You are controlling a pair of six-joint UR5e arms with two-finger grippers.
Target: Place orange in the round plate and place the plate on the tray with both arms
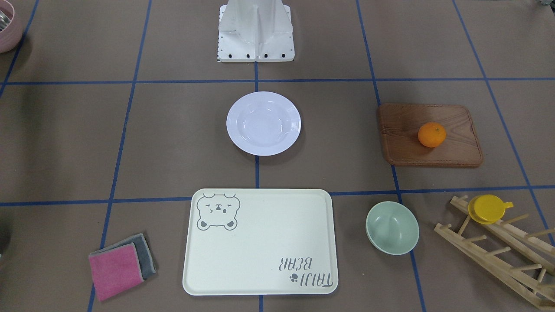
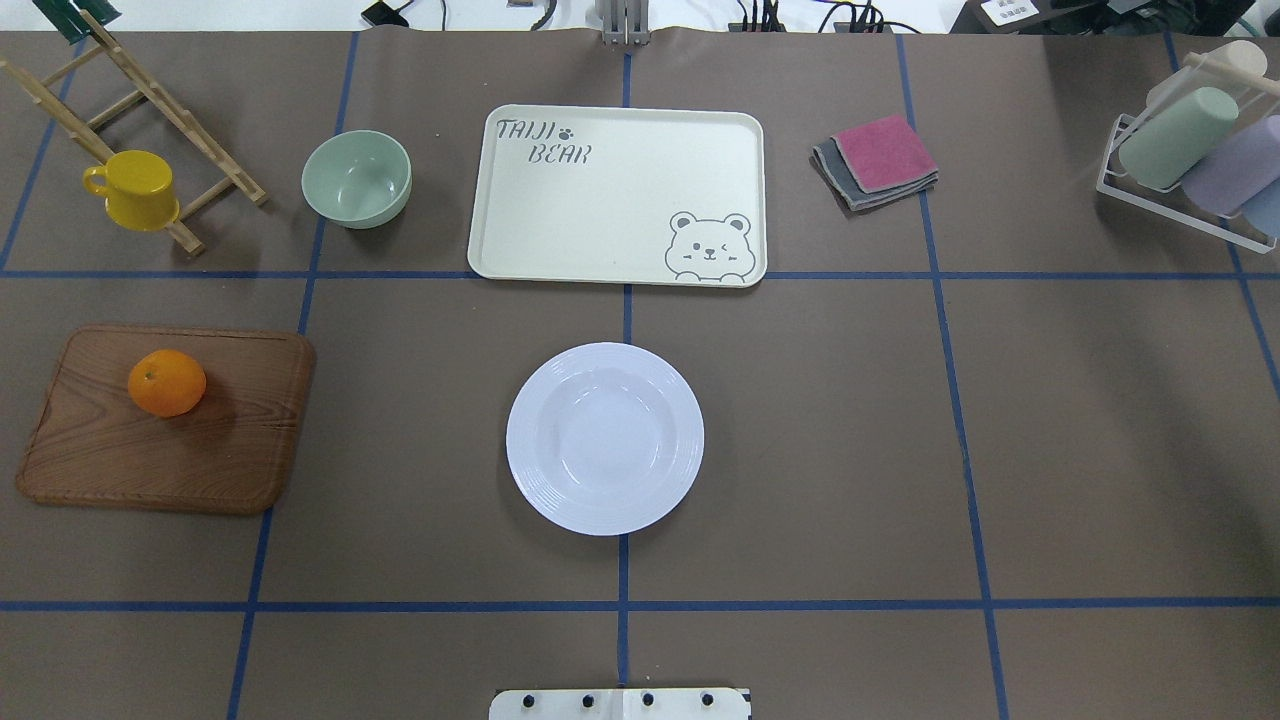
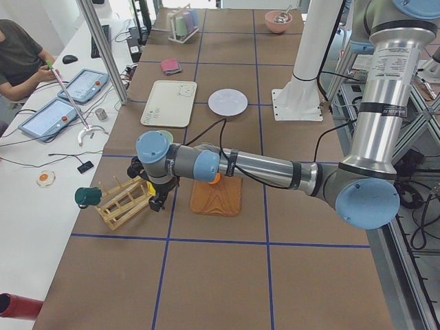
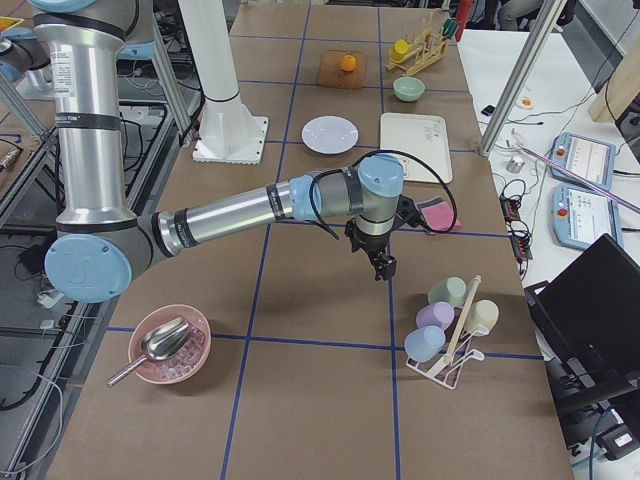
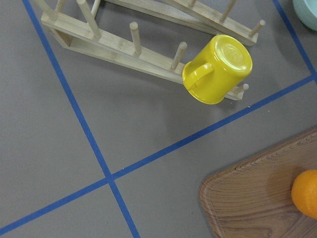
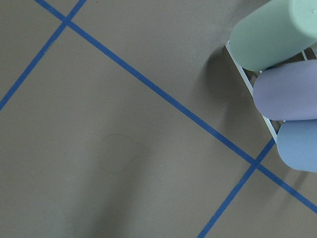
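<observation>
Table (image 2: pixel 800 420), covered in brown sheeting and ruled into squares by blue tape (image 2: pixel 627 310). On the centre line, from the robot's white base (image 1: pixel 256 34) outward: the round plate (image 2: pixel 605 438), then the tray (image 2: pixel 600 210). Toward the robot's left: wooden board (image 2: pixel 200 450), pale-green bowl (image 2: pixel 357 178), wooden peg rack (image 5: pixel 109 52). Toward its right: folded pink and grey cloths (image 2: pixel 880 155), white wire cup rack (image 2: pixel 1190 222), pink bowl (image 4: pixel 134 350).

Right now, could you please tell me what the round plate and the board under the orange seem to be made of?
The round plate looks glossy white, ceramic or melamine: bright highlights on its ribbed rim. The board looks like smooth brown wood: grain lines show.
</observation>
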